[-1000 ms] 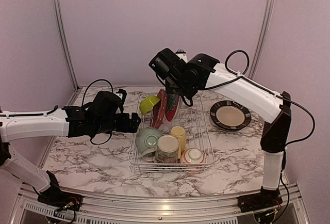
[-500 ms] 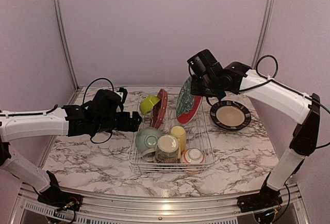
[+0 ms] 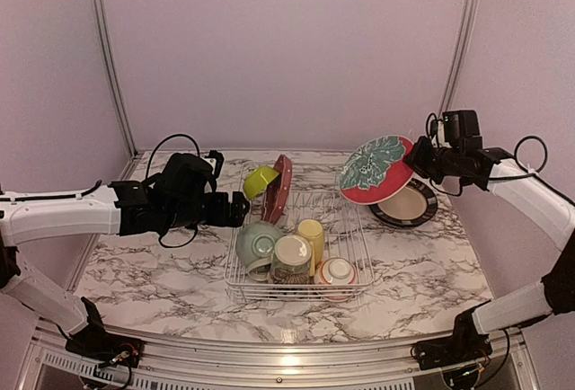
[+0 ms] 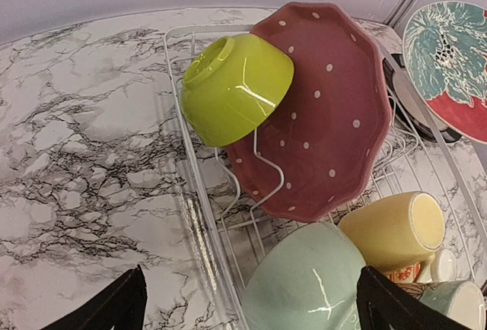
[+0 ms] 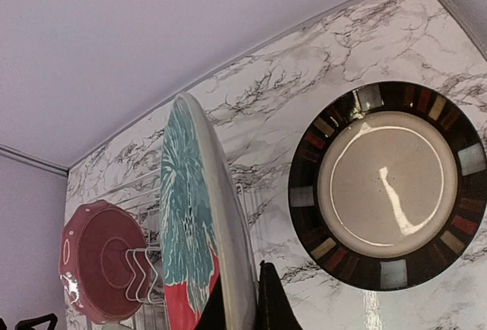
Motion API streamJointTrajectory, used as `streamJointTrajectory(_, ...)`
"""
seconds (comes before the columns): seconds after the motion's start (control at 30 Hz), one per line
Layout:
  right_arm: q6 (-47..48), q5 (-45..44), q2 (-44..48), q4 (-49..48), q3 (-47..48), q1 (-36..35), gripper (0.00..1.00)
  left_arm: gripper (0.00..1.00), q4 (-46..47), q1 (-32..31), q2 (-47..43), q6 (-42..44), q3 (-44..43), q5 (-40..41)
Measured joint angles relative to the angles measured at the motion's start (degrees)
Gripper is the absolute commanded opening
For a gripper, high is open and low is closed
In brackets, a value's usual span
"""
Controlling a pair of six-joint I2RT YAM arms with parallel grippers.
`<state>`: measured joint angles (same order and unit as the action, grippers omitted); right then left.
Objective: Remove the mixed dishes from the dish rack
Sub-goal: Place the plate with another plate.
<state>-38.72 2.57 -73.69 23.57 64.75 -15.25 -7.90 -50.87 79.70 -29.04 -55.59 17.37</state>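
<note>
My right gripper [image 3: 415, 161] is shut on the rim of a red plate with a teal flower [image 3: 375, 168], held tilted in the air over the dark-rimmed cream plate [image 3: 404, 203] on the table. In the right wrist view the held plate [image 5: 194, 223] stands edge-on between the fingers of the right gripper [image 5: 243, 299]. The white wire dish rack [image 3: 346, 219] holds a lime bowl [image 4: 236, 87], a dotted dark-red plate [image 4: 319, 109], a pale-green bowl [image 4: 308, 284], a yellow mug [image 4: 396, 227], a cream patterned mug [image 3: 292, 258] and a red-patterned bowl [image 3: 337, 273]. My left gripper [image 3: 235, 212] is open and empty at the rack's left side.
The rack's left rim [image 4: 190, 185] runs just under the left gripper. Bare marble table [image 3: 153, 273] lies left of the rack. The back wall is close behind, and metal posts [image 3: 458, 48] stand at the corners.
My right arm swung the flowered red plate from above the rack right and slightly down, to above the dark-rimmed plate. The left arm has hardly moved.
</note>
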Motion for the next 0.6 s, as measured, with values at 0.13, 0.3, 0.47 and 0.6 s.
streamJointTrajectory(0.13, -1.1, 7.5, 1.3, -4.1, -4.5, 8.4, 0.0, 0.99, -0.1, 0.0, 0.0, -0.2, -0.2, -0.3)
streamJointTrajectory(0.3, -3.6, 15.4, 1.2, -11.3, -10.9, 19.5, 0.0, 0.99, -0.1, 0.0, 0.0, -0.3, -0.3, -0.3)
streamJointTrajectory(0.47, -4.6, 19.2, -2.1, -16.6, -12.6, 25.2, 0.0, 0.99, -0.2, 0.0, 0.0, -0.4, -0.3, -0.3)
streamJointTrajectory(0.6, -4.9, 21.0, -6.6, -20.7, -13.0, 26.3, 0.0, 0.99, -0.2, 0.0, 0.0, -0.4, -0.3, -0.3)
